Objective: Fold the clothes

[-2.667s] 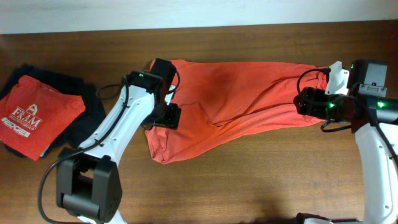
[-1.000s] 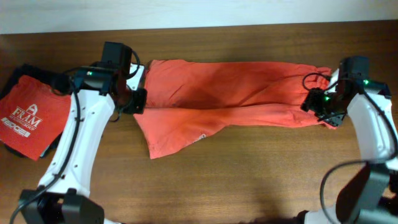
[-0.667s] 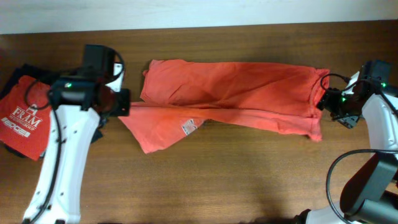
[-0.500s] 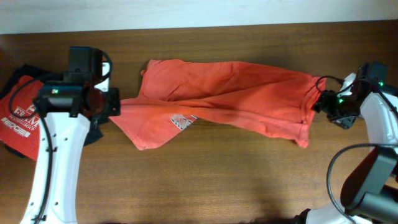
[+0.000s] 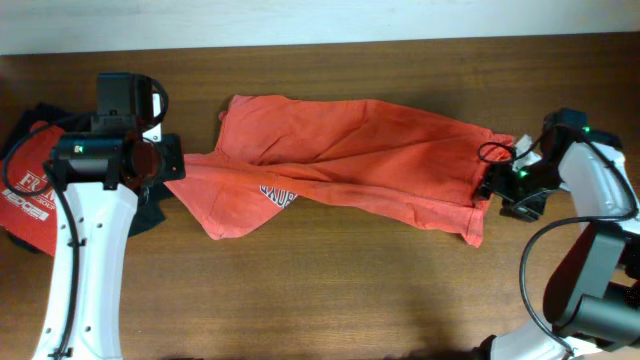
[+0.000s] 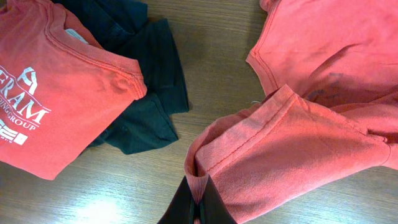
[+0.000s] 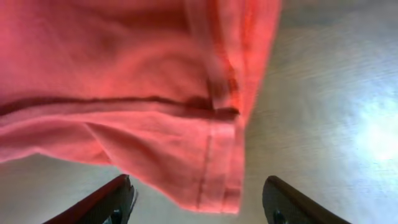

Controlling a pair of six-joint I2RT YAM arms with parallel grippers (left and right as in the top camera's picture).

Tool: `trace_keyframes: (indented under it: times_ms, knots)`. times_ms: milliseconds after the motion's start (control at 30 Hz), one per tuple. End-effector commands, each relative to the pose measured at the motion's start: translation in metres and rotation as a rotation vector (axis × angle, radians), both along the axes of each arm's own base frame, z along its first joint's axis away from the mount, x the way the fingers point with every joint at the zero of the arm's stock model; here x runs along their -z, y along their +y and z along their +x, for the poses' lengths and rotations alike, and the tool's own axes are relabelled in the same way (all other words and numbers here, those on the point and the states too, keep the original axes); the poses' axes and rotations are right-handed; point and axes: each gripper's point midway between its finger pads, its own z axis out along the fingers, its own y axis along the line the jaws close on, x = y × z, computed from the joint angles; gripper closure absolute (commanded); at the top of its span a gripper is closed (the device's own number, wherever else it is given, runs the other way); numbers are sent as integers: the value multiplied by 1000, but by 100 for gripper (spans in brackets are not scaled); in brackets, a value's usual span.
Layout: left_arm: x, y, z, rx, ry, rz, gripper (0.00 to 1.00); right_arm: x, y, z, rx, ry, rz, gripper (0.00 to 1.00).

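The orange-red T-shirt (image 5: 370, 150) lies stretched and creased across the table, with its grey-white lettering (image 5: 278, 192) showing near the left. My left gripper (image 5: 172, 165) is shut on a ribbed fold at the shirt's left edge (image 6: 205, 177); in the left wrist view the black fingertips (image 6: 186, 208) pinch that cloth. My right gripper (image 5: 497, 187) stands open at the shirt's right end. In the right wrist view the hemmed corner (image 7: 214, 180) lies between the spread fingers (image 7: 115, 199), which do not touch it.
A folded red shirt with a white logo (image 5: 25, 195) (image 6: 56, 106) lies on a dark garment (image 6: 146, 102) at the table's left end, just beside my left gripper. Bare brown table (image 5: 330, 290) runs along the front.
My left gripper has pulled the shirt's left edge further left, and the lettering has turned into view. The shirt's right end slid left and sagged; the right gripper followed it down-left, its jaws open.
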Motion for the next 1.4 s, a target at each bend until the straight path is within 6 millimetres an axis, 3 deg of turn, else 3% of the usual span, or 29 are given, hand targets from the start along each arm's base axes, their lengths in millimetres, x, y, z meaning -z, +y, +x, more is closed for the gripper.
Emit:
trace_keyframes:
  times_ms: [0, 300, 533, 633, 900, 1167, 1300, 1367]
  knots:
    - [-11, 5, -1, -22, -35, 12, 100, 14, 10, -1, -26, -10, 4, 32]
    - [-11, 5, -1, -22, -35, 12, 99, 42, 3, -1, 7, -36, -53, 48]
    - [-11, 5, -1, -22, -35, 12, 99, 47, 2, -3, 19, -21, -58, 53]
    - [-11, 5, -1, -22, -34, 12, 100, 53, -6, -2, 20, -10, -101, 59]
    - [-11, 5, -1, -22, -34, 11, 100, 57, -8, -2, 19, -2, -113, 60]
    - [-11, 5, -1, -22, -34, 11, 100, 57, -3, -4, 9, 0, -89, 80]
    - [-11, 5, -1, -22, -35, 12, 99, 57, -3, -4, 9, 0, -89, 96]
    - [-11, 5, -1, -21, -34, 12, 100, 56, -3, -6, 9, 8, -86, 96]
